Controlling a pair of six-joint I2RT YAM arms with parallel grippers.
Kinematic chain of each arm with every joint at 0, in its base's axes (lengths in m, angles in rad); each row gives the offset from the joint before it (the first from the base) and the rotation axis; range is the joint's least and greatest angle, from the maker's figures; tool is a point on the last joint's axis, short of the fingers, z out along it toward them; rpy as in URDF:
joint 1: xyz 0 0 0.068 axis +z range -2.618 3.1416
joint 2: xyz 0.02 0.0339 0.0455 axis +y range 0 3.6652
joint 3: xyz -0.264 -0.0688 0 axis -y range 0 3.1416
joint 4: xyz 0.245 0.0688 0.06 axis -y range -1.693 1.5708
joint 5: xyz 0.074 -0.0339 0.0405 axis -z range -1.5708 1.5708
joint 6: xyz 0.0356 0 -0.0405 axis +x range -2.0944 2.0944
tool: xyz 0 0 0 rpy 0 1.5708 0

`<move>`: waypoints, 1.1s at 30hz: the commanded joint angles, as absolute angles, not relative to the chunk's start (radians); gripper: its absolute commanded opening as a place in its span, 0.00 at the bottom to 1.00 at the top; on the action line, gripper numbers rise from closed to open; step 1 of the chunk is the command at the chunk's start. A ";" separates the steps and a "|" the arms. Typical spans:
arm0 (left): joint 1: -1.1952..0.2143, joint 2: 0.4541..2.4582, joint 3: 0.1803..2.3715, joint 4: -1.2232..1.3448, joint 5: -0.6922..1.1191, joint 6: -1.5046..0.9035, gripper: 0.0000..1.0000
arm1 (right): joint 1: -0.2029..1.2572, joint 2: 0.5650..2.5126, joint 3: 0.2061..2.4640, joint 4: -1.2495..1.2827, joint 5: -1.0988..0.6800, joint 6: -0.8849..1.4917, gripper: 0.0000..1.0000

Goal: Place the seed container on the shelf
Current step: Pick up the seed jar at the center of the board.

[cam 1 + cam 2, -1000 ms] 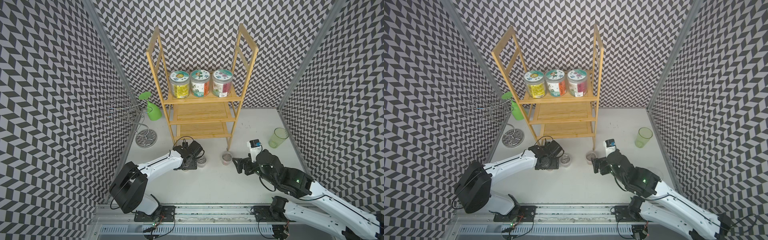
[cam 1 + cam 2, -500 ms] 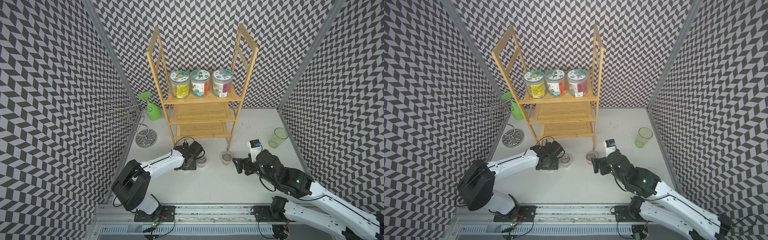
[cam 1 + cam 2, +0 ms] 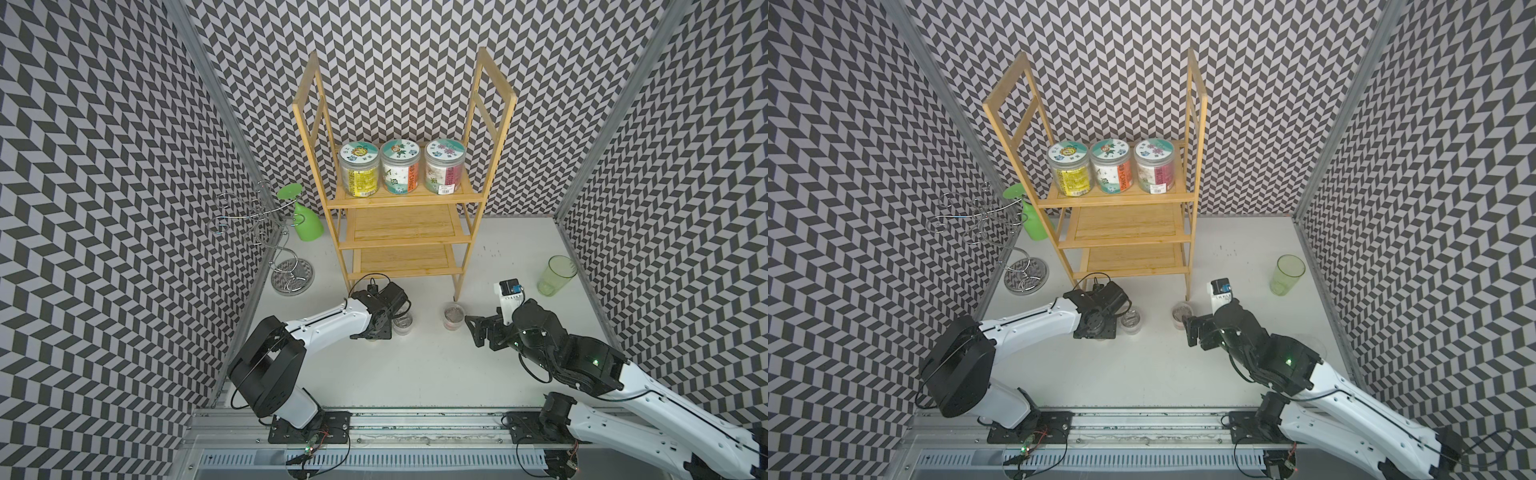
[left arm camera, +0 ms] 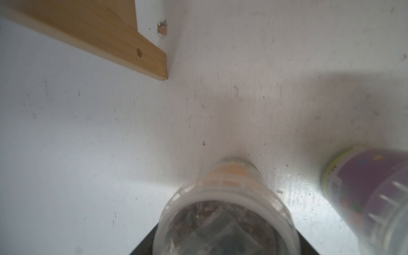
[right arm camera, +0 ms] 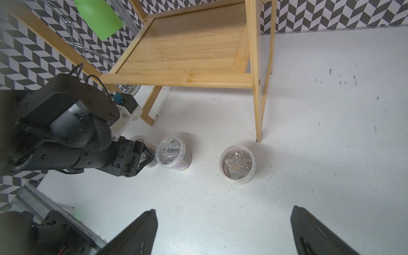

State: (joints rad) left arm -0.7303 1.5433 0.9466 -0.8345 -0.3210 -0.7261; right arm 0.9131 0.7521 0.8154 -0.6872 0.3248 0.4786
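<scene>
The bamboo shelf (image 3: 399,226) (image 3: 1125,224) (image 5: 187,50) stands at the back of the table. A small clear seed container (image 4: 225,220) with an orange label stands upright on the table between the jaws of my left gripper (image 3: 376,330) (image 5: 146,157); whether they press on it cannot be told. The arm hides it in both top views. A second tub (image 3: 402,326) (image 5: 171,154) with a purple label stands right beside it. A third (image 3: 453,316) (image 5: 237,163) stands by the shelf's front right leg. My right gripper (image 3: 478,328) (image 5: 223,231) is open, just short of that third tub.
Three large labelled jars (image 3: 399,170) fill the shelf's top tier. A silver wire stand (image 3: 266,232) holds an upturned green glass (image 3: 305,222) by the left wall. A green cup (image 3: 555,276) stands at the right. Patterned walls enclose three sides.
The left gripper's jaws have narrowed round the orange-labelled container, and the arm's elbow has shifted slightly. The right arm has not moved.
</scene>
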 commanded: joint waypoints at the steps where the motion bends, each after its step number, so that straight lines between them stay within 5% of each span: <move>1: -0.726 1.505 0.975 -0.861 -0.344 -0.718 0.70 | 0.908 0.744 0.811 -0.661 0.330 0.479 0.98; 33: -0.770 1.314 1.393 -1.357 -0.323 -0.689 0.67 | 0.908 0.790 0.883 -0.632 0.333 0.401 0.97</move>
State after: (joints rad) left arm -0.7654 1.3426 1.3506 -1.3144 -0.3424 -0.6994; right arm 0.9131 0.7868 0.8501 -0.6758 0.3248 0.4252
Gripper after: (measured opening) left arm 0.698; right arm 0.971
